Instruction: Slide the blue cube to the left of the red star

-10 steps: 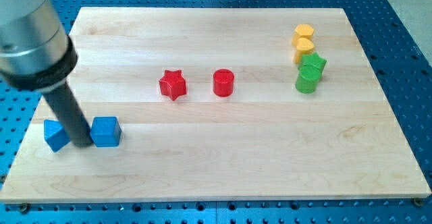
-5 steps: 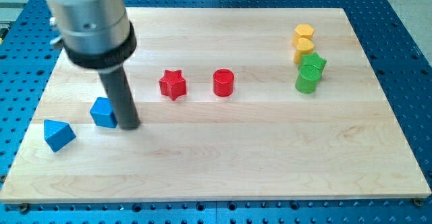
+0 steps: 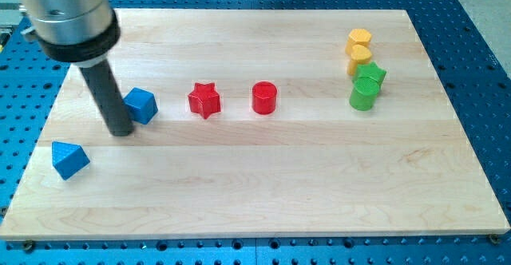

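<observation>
The blue cube (image 3: pixel 141 105) sits on the left half of the bench (image 3: pixel 263 185), a little above mid-height, turned so a corner faces the camera. It lies to the left of the red star (image 3: pixel 204 100), near it but with bare wood between the two, and roughly level with it. My tip (image 3: pixel 120 131) stands at the cube's lower left, touching it or just beside it; the rod hides the exact contact.

The cube looks like a small, stiff, light block with flat faces, so it should slide easily on the smooth wood and may spin if pushed off-centre or on a corner. There is no claw on this arm, so nothing spreads or pinches; the only hold is a push, best applied square to a flat face through the cube's middle. A short, gentle push toward the right of the frame would close the gap without knocking the star.

Further out, a red cylinder (image 3: pixel 264 97) stands just right of the star. A blue wedge-like block (image 3: pixel 69 159) lies at the lower left. At the upper right, two yellow blocks (image 3: pixel 359 48) and two green blocks (image 3: pixel 366 86) cluster together. No containers are in view.
</observation>
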`<act>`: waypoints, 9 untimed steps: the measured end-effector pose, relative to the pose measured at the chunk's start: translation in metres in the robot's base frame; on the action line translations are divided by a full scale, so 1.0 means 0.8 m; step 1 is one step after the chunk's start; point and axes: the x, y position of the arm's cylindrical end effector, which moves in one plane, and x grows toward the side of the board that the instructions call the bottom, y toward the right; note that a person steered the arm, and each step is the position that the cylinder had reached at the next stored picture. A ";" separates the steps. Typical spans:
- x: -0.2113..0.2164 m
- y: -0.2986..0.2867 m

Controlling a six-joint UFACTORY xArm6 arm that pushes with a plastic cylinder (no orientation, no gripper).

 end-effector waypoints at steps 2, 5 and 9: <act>-0.024 -0.009; -0.049 -0.005; -0.002 -0.004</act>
